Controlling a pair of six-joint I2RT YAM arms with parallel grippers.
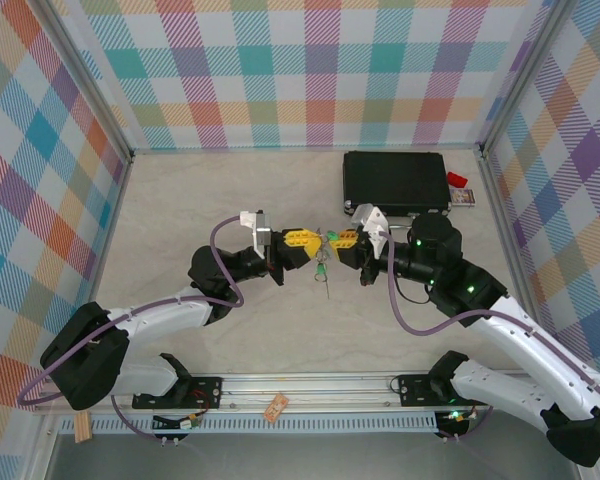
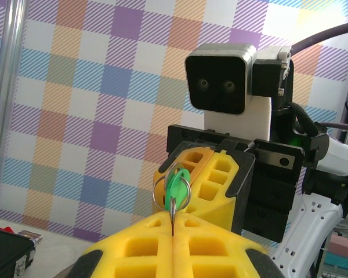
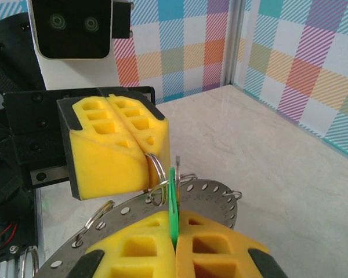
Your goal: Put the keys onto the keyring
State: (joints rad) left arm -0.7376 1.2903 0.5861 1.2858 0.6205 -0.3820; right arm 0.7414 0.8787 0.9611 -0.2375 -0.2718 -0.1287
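Note:
My two grippers meet tip to tip above the middle of the table. The left gripper (image 1: 305, 241) (image 2: 173, 223) is shut on a small wire split ring (image 2: 160, 194) (image 3: 158, 168). Facing it, the right gripper (image 1: 342, 241) (image 3: 174, 223) is shut on the flat green head of one of the keys (image 3: 173, 200) (image 2: 178, 184), which sits against that split ring. The keyring (image 3: 220, 200), a flat grey band with punched holes and small wire loops, lies just beyond and below both grippers. Something green (image 1: 322, 272) hangs under the fingertips.
A black case (image 1: 395, 183) sits at the back right of the table, with a small red item (image 1: 458, 181) beside it by the right wall. Checked walls close off three sides. A metal rail (image 1: 310, 385) runs along the near edge.

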